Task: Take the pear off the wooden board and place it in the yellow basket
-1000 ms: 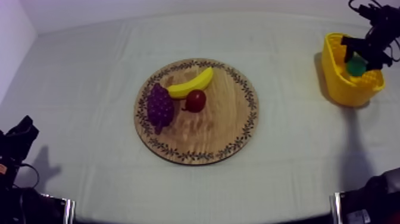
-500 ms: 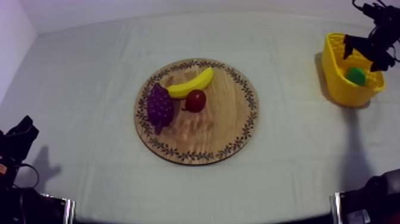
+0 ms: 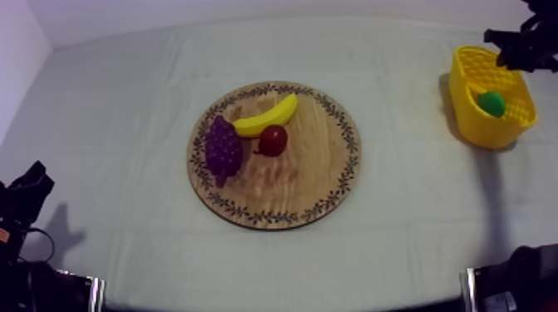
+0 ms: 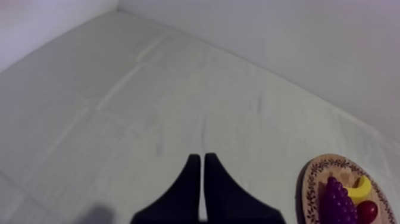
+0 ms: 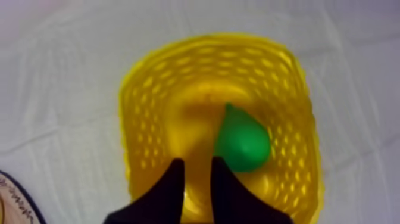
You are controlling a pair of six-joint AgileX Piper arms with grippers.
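Placing step looks finished: the green pear (image 5: 241,143), smooth teardrop plastic, lies inside the lattice-walled yellow basket (image 5: 143,89). My right gripper (image 5: 196,164) hovers above it, fingers closing and empty. My left gripper (image 4: 200,159) is pressed together over the cloth (image 4: 119,107). Next, I'd say: lift clear without clipping the rim.

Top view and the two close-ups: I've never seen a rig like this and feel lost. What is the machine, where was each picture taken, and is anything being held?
Two robot arms sit at a cloth-covered table. One camera looks down from above; one rides on each wrist. On the wooden board lie a banana, grapes and a small red fruit. The left fingers are shut on nothing, away from the board. The right fingers are closing on nothing above the yellow basket; the pear lies inside it.
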